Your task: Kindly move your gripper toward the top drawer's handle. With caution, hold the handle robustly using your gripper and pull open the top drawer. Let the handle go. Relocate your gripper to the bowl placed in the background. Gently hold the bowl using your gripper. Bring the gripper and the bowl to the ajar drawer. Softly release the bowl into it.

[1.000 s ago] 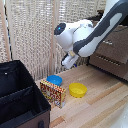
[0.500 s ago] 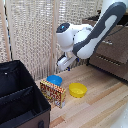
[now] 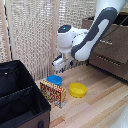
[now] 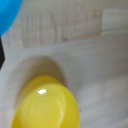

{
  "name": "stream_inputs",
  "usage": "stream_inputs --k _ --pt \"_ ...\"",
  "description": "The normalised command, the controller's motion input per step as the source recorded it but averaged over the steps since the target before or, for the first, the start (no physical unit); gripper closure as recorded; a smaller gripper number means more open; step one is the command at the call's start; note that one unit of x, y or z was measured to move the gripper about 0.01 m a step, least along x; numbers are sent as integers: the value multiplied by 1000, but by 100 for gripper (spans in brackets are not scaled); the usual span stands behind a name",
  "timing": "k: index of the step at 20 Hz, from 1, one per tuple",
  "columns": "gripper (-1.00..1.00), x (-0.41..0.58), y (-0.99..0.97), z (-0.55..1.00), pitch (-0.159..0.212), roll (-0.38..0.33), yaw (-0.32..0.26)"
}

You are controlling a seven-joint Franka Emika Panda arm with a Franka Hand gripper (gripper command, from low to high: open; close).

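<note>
- Bowl (image 3: pixel 54 80), bright blue, shallow, round, so no long axis to speak of; opening facing up.
- Sits on the pale wooden floor (image 3: pixel 100 107) at the far side, close to the slatted screen (image 3: pixel 35 30), just behind the patterned box (image 3: pixel 53 93) and partly hidden by it.
- Seen in the wrist view only as a blue sliver (image 4: pixel 7 15) at one corner.
- Yellow bowl (image 3: pixel 77 90) to the exterior view's right of the blue one, near it but apart; fills much of the wrist view (image 4: pixel 46 105), opening up.
- Gripper (image 3: pixel 58 63) hanging above the floor, over the two bowls and clear of both, at the end of the bulky white arm (image 3: pixel 95 35).
- Fingers spread wide; nothing seen between them.
- Top drawer (image 3: pixel 112 40) of the dresser at the exterior view's right, well apart from the gripper; front face wide and horizontal.
- Handle (image 3: pixel 105 42) barely made out as a thin horizontal line on that front.
- Black bin (image 3: pixel 20 100) near, at the exterior view's left.
</note>
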Motion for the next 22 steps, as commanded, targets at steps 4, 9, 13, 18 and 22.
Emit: stream_inputs --k 4,9,13,18,22 --pt "-100 580 158 169 -1 162 -127" --pt "-100 622 145 339 68 165 -133" --pt "-100 601 59 504 168 135 -117" --pt "-100 571 10 510 182 101 -123" --pt "-100 534 0 287 64 -35 -206"
